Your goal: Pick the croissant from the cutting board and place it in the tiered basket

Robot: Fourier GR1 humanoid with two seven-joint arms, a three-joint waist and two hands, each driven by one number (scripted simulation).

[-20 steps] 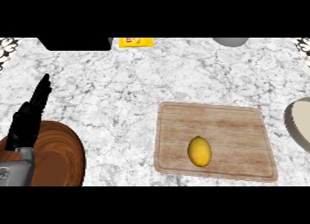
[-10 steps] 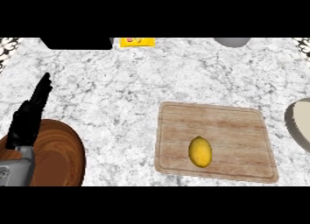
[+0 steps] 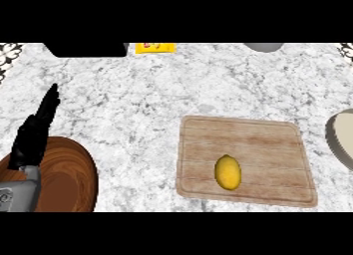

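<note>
A small yellow croissant [image 3: 227, 172] lies on the lower middle of the wooden cutting board [image 3: 246, 139], right of centre on the counter. My left hand [image 3: 34, 134] rests at the left edge with its fingers straight and pointing up, holding nothing, well away from the board. Under that hand and forearm sits a round dark wooden basket tier [image 3: 65, 174] at the lower left corner. My right hand shows nowhere in the head view.
A grey-rimmed round dish [image 3: 347, 144] pokes in at the right edge. Along the back stand a black appliance [image 3: 86, 49], a yellow packet [image 3: 153, 48] and a grey object [image 3: 263, 47]. The counter is white-grey marble.
</note>
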